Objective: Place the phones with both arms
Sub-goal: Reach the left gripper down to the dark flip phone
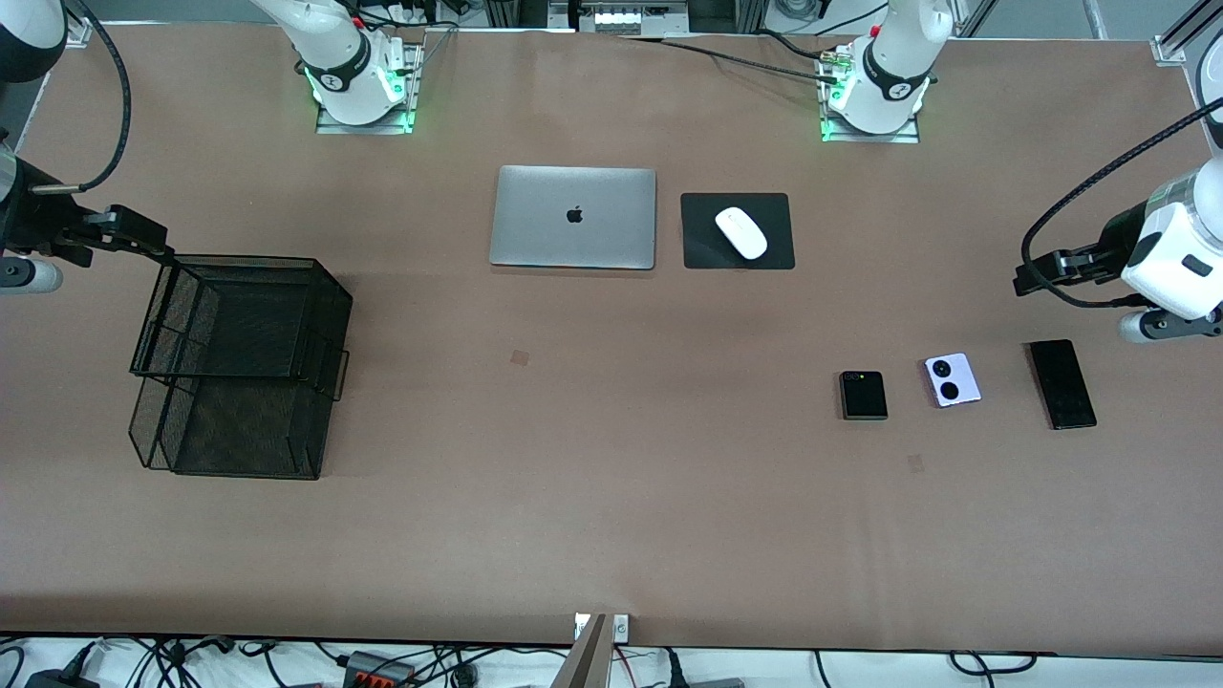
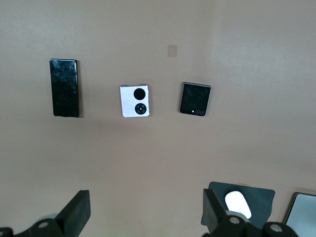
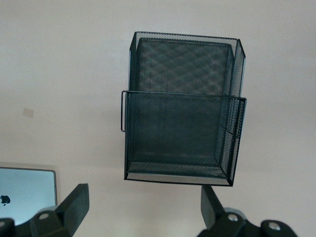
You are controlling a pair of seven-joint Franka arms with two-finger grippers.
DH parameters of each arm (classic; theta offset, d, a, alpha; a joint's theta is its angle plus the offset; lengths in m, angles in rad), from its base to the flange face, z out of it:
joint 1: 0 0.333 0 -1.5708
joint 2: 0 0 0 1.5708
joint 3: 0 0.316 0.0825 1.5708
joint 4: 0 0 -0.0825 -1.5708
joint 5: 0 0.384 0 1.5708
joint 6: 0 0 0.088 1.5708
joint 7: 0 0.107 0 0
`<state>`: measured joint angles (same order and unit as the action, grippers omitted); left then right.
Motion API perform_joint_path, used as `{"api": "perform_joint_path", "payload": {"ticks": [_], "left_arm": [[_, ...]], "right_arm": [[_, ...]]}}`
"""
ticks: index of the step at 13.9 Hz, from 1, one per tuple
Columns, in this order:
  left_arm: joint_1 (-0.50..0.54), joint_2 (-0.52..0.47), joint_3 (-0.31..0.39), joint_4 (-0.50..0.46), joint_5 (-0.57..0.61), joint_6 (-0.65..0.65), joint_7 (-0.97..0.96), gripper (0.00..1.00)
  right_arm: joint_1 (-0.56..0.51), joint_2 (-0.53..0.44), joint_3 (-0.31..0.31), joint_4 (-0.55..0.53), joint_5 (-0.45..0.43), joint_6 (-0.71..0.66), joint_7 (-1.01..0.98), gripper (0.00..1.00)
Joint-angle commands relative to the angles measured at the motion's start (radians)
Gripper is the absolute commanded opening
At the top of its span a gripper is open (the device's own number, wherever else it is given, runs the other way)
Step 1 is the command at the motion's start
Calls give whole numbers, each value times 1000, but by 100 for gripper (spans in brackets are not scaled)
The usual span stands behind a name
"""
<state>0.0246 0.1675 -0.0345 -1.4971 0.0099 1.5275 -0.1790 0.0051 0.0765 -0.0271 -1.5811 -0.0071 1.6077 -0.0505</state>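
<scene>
Nearest the front camera, the black flip phone [image 1: 863, 395], lavender phone [image 1: 952, 379] and black slab phone [image 1: 1062, 383] lie in a row on the desk [image 1: 611, 497], toward the left arm's end. The left tool [image 2: 145, 217] hangs spread over the desk near them. The right tool [image 3: 143, 210] hangs spread by the black mesh tray [image 1: 239, 373].

Matt brown bench [image 1: 611, 516], smooth, paper-like, faintly creased. Glossy black slab [image 1: 1062, 383] toward the left arm's end, glassy and reflective, mottled with reflections in the left wrist view. Lavender phone [image 1: 952, 379] smooth, satin, with two shiny black circles. Flip phone [image 1: 863, 395] black, smooth, with a dull sheen. Silver laptop [image 1: 573, 217] of brushed metal, matt, with a black logo. Mouse [image 1: 740, 232] of glossy white plastic on a matt black pad [image 1: 702, 250]. Black wire-mesh trays [image 1: 239, 368] toward the right arm's end, see-through, matt. Arms of smooth glossy white plastic, dark joints, black cables.
</scene>
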Motion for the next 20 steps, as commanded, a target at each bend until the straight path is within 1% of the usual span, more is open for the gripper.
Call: {"api": "perform_joint_path", "payload": {"ticks": [1, 8, 10, 12, 15, 16, 17, 20], "left_arm": [[9, 17, -10, 34, 24, -18, 13, 100], [-5, 27, -18, 32, 22, 14, 7, 100], [-8, 67, -31, 32, 18, 23, 7, 100], [-31, 102, -30, 15, -68, 100, -3, 100], [-66, 184, -28, -6, -70, 196, -34, 100], [-72, 194, -28, -34, -65, 239, -34, 100], [-77, 196, -30, -84, -65, 302, -34, 100], [-101, 182, -30, -259, -62, 521, -31, 100]], "right_arm": [[0, -34, 1, -34, -10, 50, 1, 100], [1, -29, 3, -34, -14, 52, -6, 100], [4, -20, 4, -31, -14, 50, -8, 100], [4, -1, 4, -28, -13, 57, -6, 100], [3, 14, 4, -31, -13, 76, -6, 100], [3, 22, 4, -31, -14, 90, -6, 100], [3, 25, 4, -33, -13, 92, -6, 100], [4, 25, 4, -34, -13, 92, -6, 100]]}}
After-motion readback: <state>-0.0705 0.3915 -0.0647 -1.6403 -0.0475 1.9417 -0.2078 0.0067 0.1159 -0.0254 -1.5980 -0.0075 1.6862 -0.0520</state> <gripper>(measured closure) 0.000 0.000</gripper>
